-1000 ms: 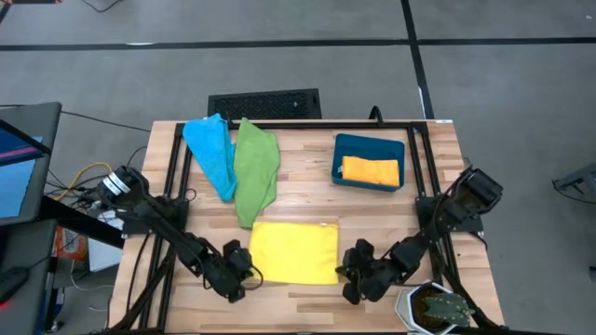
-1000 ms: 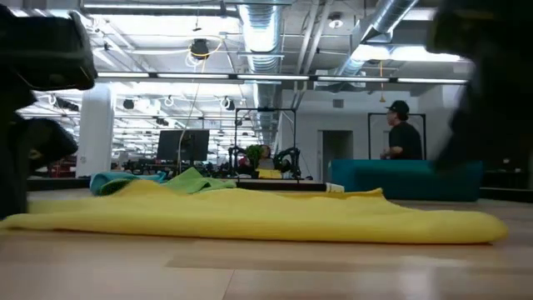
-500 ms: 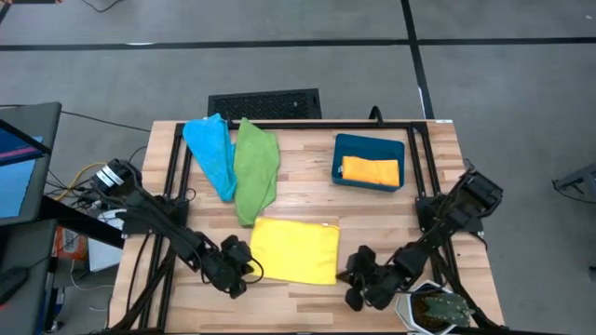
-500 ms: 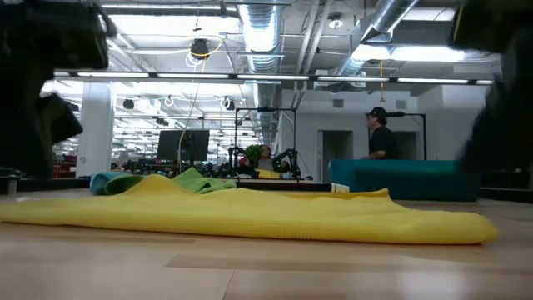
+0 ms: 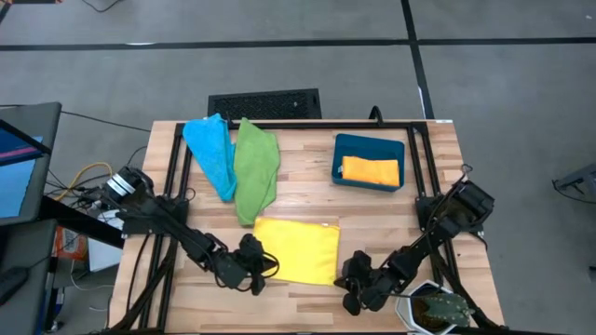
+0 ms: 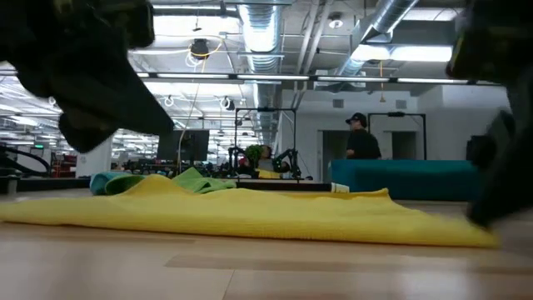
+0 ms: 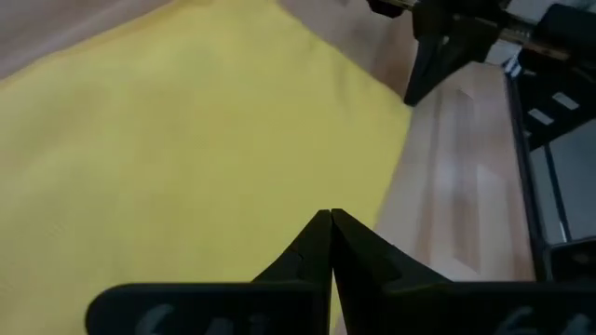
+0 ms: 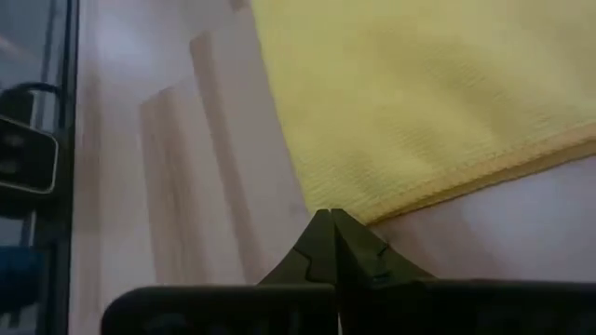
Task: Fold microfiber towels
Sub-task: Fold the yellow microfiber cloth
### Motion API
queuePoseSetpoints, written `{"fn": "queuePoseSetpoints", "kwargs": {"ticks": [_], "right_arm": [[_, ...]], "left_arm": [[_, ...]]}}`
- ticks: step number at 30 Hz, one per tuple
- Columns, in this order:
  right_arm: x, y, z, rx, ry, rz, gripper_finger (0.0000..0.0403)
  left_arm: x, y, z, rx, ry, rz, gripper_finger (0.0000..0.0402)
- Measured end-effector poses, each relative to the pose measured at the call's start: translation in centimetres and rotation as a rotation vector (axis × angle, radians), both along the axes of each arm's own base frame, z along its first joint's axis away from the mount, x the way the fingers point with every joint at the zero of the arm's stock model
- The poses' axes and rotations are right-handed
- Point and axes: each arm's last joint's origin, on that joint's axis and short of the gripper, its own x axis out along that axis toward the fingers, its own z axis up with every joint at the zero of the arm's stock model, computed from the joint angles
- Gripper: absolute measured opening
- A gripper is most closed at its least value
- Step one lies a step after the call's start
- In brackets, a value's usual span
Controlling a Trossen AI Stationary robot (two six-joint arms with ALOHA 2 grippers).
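The yellow towel point(image 5: 296, 249) lies flat near the bench's point(image 5: 307, 200) front edge. The left hand point(image 5: 264, 270), fingers pressed together, sits over its left front corner; the right hand point(image 5: 345, 275), also pressed together, seems just off its right edge.

Two dark jointed arms point(image 5: 177, 234) with pointed black fingers point(image 7: 321, 251).
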Motion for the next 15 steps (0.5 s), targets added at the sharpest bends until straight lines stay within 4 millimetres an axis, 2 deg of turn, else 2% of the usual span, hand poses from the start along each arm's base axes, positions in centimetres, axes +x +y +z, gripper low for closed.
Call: {"fn": "queuePoseSetpoints", "kwargs": {"ticks": [5,11,13,15], "right_arm": [[-0.1,0.4,-1.0,0.043,0.022,-0.038,0.0011],[-0.4,0.1,0.3,0.021,0.005,-0.019,0.0013],[-0.4,0.0,1.6,0.023,-0.031,-0.017,0.0013],[-0.3,0.1,3.1,0.049,-0.090,-0.021,0.0014]], "left_arm": [[0.5,0.2,-1.1,-0.003,0.032,-0.008,0.0000],[0.5,0.3,-1.5,-0.011,0.069,-0.036,0.0000],[0.6,0.2,-0.7,-0.034,0.011,-0.037,0.0000],[1.3,-0.2,1.2,-0.063,-0.132,-0.048,0.0000]]}}
